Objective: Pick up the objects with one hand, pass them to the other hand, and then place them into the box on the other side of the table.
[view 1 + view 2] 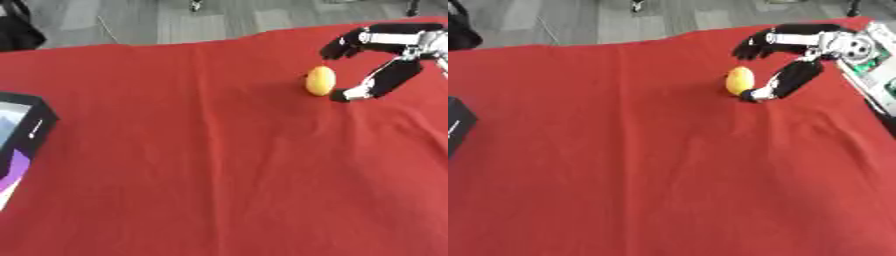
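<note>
While the yellow fruit [320, 80] sits on the red cloth [201, 165] at the far right of the desk, your right hand [391, 57] reaches in from the upper right corner — fingers [341, 47] spread wide, one group curving over the far side, the thumb [374, 84] low on the near side with its tip just beside the fruit. Whether it touches, you cannot tell. The black box [22, 137] waits at the left edge — well apart from the fruit.

yellow fruit [320, 80], red cloth [219, 160], black box [24, 131]
</note>
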